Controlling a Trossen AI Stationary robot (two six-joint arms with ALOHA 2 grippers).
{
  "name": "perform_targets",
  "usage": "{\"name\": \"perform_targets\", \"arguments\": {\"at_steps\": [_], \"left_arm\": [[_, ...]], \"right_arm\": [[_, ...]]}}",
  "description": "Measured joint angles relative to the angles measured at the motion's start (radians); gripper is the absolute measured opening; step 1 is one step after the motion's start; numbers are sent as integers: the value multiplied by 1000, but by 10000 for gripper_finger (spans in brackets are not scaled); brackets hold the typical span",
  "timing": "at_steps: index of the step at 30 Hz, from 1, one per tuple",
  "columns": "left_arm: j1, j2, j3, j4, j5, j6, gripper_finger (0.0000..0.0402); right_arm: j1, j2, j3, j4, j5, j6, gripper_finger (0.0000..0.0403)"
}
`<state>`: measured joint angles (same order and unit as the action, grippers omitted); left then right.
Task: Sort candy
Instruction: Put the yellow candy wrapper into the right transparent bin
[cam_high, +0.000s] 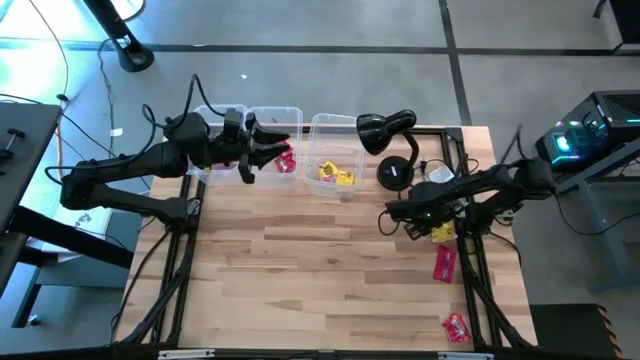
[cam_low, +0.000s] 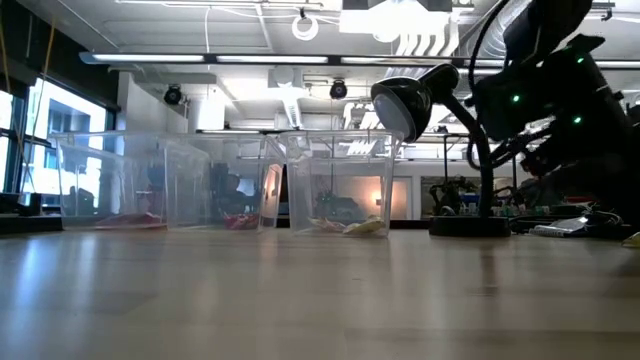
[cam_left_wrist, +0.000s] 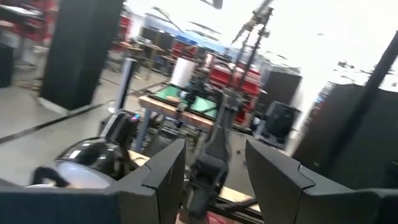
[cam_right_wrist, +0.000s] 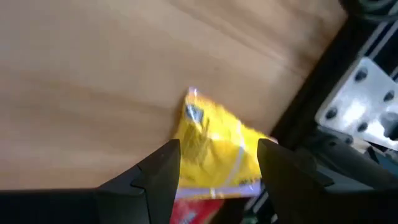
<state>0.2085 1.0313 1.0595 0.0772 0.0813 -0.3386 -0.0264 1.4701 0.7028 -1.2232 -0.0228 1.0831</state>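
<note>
1. We are seeing the right pincer (cam_right_wrist: 217, 165) hanging low over the right side of the desk (cam_high: 300, 260), its two dark fingers (cam_right_wrist: 158, 177) standing apart. A yellow candy packet (cam_right_wrist: 214, 149) is lying on the wood directly between and just beyond them, with no contact that we can make out.
2. That packet is looking shiny and crinkled, bright yellow with a small dark mark near its upper corner. A strip of red wrapper is showing just beneath its lower edge.
3. From above, we are finding the same yellow packet (cam_high: 441, 233) beside the right pincer (cam_high: 405, 222), near the desk's right edge.
4. Two more red packets are lying further toward the near right corner: one (cam_high: 444, 263) close to the yellow packet, another (cam_high: 456, 325) well apart by the front edge.
5. The left pincer (cam_high: 262, 150) is hovering open over the clear tubs (cam_high: 275, 120) at the far edge, with nothing between its fingers.
6. Red candy (cam_high: 285, 161) is sitting in the middle tub, and yellow candy (cam_high: 335, 174) in the right tub (cam_high: 335, 125), beside the black desk lamp (cam_high: 390, 135).
</note>
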Motion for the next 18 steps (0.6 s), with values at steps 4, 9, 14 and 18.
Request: {"name": "perform_targets", "arguments": {"at_steps": [4,9,14,18], "left_arm": [[0,0,0,0,-47,0,161],[0,0,0,-1,-49,0,161],[0,0,0,-1,-49,0,161],[0,-17,0,-2,-49,4,161]], "right_arm": [[-26,87,3,1,-3,-11,209],[-37,201,3,2,-49,-79,202],[-31,300,-12,64,-136,-184,116],[-6,334,9,69,-161,-185,16]]}}
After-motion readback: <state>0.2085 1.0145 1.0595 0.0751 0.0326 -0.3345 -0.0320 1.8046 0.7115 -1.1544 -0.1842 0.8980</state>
